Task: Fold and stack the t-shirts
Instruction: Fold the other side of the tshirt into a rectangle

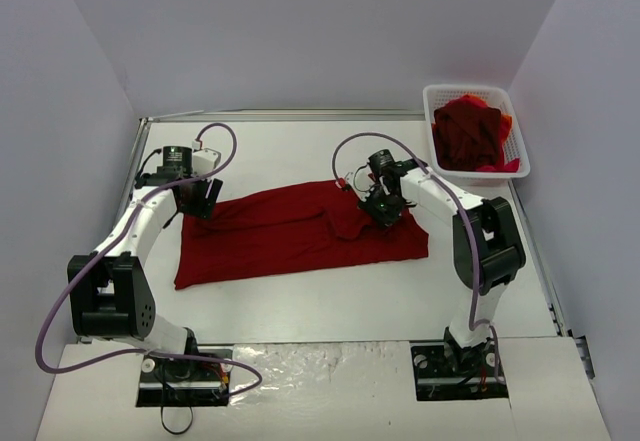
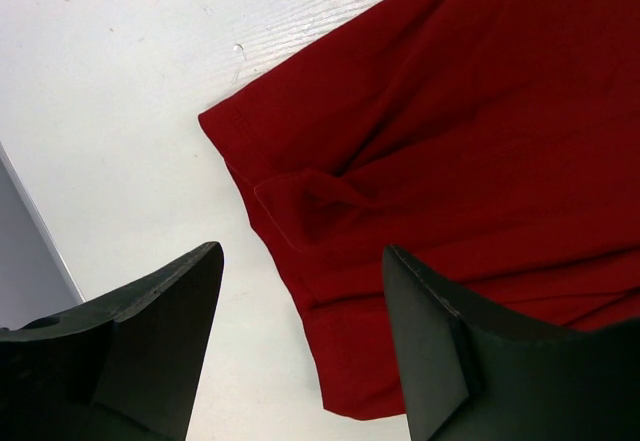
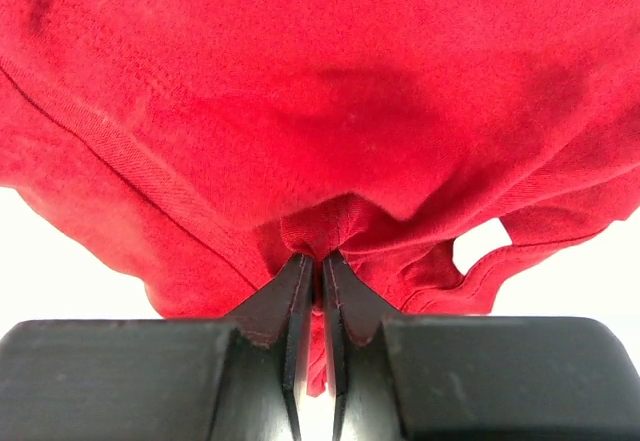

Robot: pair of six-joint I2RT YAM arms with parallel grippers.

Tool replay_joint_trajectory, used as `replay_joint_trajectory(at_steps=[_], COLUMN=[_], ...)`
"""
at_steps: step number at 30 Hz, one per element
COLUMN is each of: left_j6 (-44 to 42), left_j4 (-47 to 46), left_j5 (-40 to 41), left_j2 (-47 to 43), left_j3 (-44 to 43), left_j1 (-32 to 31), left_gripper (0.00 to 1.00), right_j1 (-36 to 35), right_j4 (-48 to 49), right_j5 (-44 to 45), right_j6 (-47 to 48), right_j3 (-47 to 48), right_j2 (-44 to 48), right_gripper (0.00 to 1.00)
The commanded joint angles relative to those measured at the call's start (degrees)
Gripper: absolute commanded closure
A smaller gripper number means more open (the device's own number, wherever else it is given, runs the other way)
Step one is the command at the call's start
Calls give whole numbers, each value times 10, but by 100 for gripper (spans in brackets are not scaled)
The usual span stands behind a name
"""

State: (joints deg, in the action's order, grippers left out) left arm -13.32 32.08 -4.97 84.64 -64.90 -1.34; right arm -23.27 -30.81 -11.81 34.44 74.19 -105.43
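One dark red t-shirt (image 1: 290, 236) lies spread and rumpled across the middle of the white desk (image 1: 330, 306), which pale grey walls (image 1: 300, 31) box in on three sides. Past the shirt's right end, at the desk's far corner, one white mesh basket (image 1: 517, 131) holds a heap of more red shirts (image 1: 468, 136), dark with some brighter orange-red, too tangled to count. Of the two hands, the right hand (image 1: 382, 211) is clenched on a pinch of cloth near the shirt's right end, while the left hand (image 1: 200, 199) hangs with fingers spread apart over the shirt's far left corner, gripping nothing.
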Motion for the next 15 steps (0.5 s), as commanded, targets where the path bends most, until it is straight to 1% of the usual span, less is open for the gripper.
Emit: replay_joint_trajectory(at_steps=[1, 8, 15], left_j6=[-7, -7, -7], left_j4=[2, 3, 4], left_j5=[-7, -7, -7], left_j2=[-11, -10, -9], left_j3=[-8, -7, -7], left_j1=[-2, -2, -2], left_gripper=[37, 37, 36], right_j1=[3, 4, 23], right_j4=[-21, -21, -14], right_j5=[-1, -2, 2], right_j6=[-9, -9, -9], right_j3=[-15, -36, -54], right_j2=[36, 44, 48], right_gripper=[95, 94, 93])
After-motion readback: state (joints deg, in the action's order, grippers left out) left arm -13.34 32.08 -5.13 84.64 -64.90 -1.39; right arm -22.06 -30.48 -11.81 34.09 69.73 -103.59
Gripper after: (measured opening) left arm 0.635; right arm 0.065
